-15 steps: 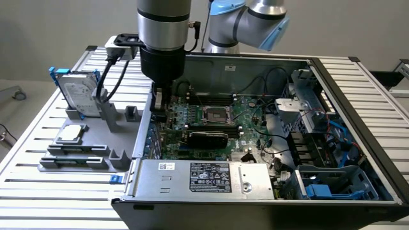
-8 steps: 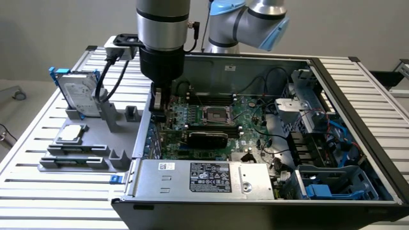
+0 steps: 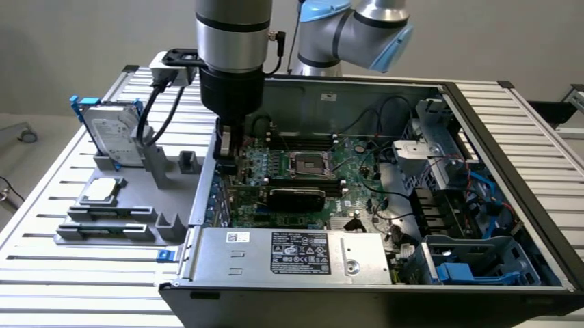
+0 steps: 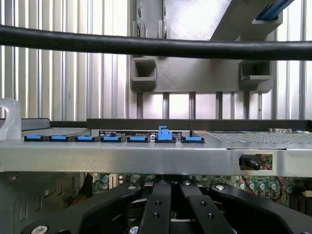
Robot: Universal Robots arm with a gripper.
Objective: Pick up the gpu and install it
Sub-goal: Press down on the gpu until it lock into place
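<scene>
Counting one black gripper (image 3: 226, 154), jaws clenched tight, parked at the rear wall of one open dark metal computer case (image 3: 515, 184), exterior view's left. One gpu (image 3: 294, 197), a flat black-covered card, standing on edge across the green motherboard (image 3: 356, 160), near that gripper. One silver hard drive in a blue frame (image 3: 111, 133) plus one small square silver chip (image 3: 100, 191) on the grey plastic holder (image 3: 128, 236). Wrist view adding seven blue slot clips (image 4: 111, 139), one popped up.

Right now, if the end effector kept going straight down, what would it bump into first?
Probably the green motherboard near the case's rear wall. The shut end effector points down just inside the open computer case, though depth is hard to judge.
</scene>
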